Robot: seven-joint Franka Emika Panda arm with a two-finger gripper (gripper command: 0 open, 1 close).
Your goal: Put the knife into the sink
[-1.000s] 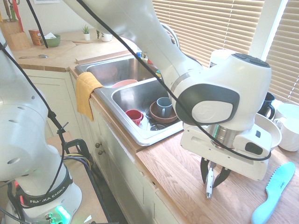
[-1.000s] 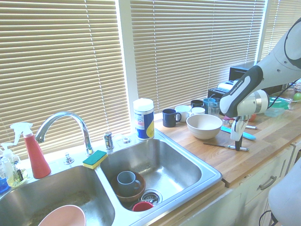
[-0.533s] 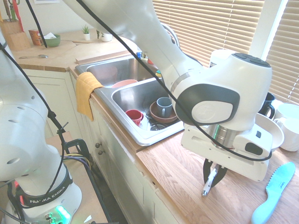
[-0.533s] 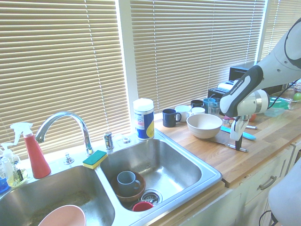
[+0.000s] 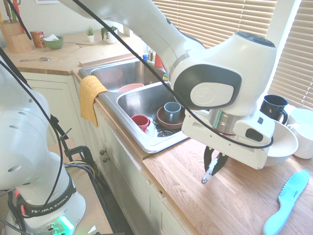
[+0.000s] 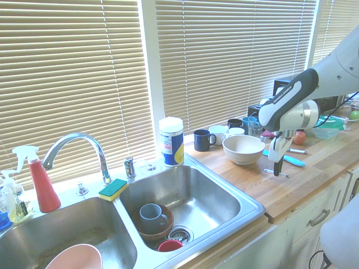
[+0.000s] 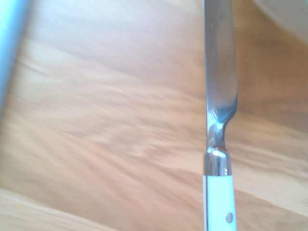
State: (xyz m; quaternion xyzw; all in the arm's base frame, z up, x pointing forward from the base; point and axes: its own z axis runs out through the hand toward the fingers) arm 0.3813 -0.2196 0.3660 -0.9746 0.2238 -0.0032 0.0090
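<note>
The claw (image 5: 212, 167) pinches the knife (image 5: 209, 173) by its white handle, lifted clear of the tabletop (image 5: 205, 200), beside the sink (image 5: 142, 105).

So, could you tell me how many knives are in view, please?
2: the white-handled knife hangs from the shut gripper above the counter; the light-blue plastic knife lies on it. Others may be hidden.

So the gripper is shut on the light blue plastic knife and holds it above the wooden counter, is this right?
Not quite. The gripper is shut on the slim knife with the metal blade and white handle, as the wrist view shows. The light blue plastic knife lies on the counter. The rest is right: the held knife is above the wooden counter.
</note>
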